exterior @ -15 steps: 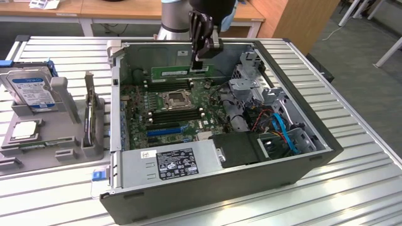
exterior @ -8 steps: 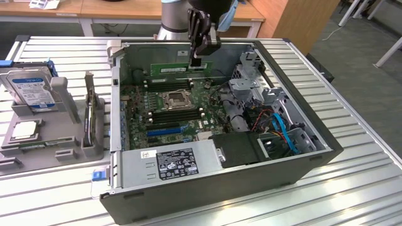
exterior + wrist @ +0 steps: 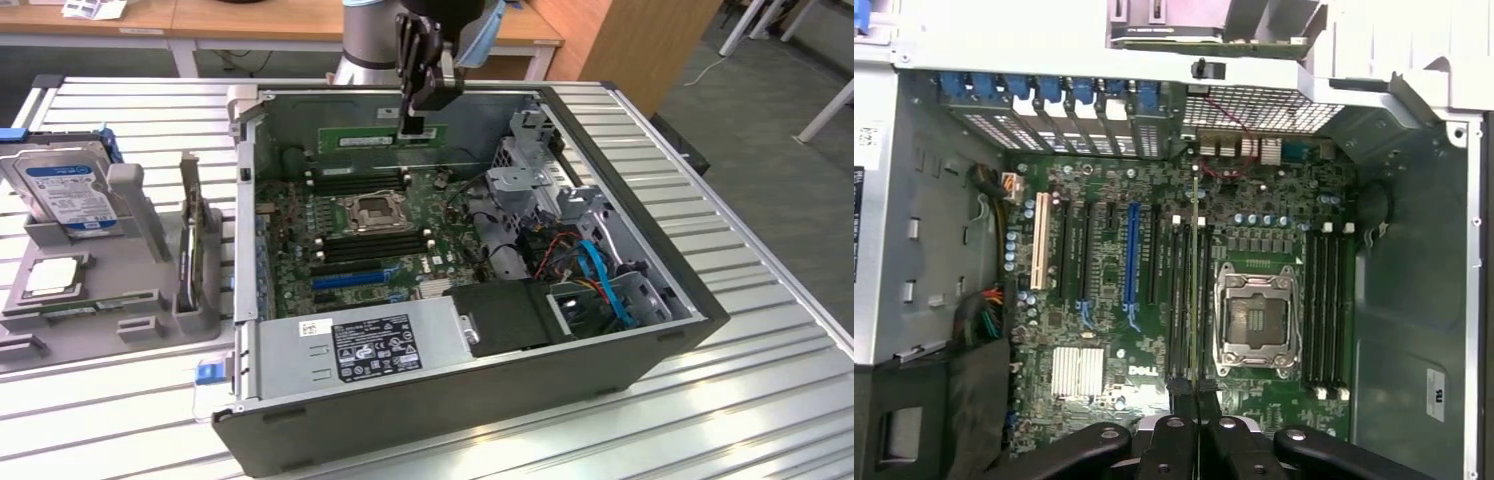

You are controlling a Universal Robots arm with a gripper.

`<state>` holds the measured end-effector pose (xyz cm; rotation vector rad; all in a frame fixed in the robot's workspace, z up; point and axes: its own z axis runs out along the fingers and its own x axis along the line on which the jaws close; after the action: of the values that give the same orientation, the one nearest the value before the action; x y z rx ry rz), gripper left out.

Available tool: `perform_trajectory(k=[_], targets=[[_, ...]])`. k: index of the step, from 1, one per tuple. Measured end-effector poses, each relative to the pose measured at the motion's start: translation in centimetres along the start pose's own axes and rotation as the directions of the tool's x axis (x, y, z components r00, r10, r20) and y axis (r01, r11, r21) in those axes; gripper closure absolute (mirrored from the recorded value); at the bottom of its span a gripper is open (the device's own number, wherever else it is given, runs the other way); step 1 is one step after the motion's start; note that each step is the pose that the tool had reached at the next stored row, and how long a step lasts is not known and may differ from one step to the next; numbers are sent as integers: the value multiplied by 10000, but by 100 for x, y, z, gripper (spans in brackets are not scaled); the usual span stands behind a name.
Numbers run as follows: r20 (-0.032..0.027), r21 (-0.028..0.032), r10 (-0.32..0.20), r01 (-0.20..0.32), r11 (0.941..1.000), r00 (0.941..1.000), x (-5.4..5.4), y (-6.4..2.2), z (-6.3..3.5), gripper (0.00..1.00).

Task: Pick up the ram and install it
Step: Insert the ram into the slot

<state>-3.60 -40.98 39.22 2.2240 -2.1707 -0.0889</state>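
Black two-finger gripper [image 3: 415, 127] clamped on long thin green ram stick [image 3: 383, 141], upper centre of exterior view, above open grey metal computer case [image 3: 467, 400].

My arm [image 3: 367, 35] is a silver-grey tube with a light blue joint cap. My gripper [image 3: 416, 128] is black: slim linked fingers [image 3: 1176, 445] with round pivot pins and curved outer links, the pins silver metal.

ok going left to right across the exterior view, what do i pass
hard drive → upright expansion card → CPU socket on the motherboard inside the computer case → blue cables → bare table slats
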Motion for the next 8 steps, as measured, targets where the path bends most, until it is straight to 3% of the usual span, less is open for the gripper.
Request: perform_trajectory(k=[8], targets=[[4, 1, 66, -66, 10000, 10000, -83, 0, 4, 88]])
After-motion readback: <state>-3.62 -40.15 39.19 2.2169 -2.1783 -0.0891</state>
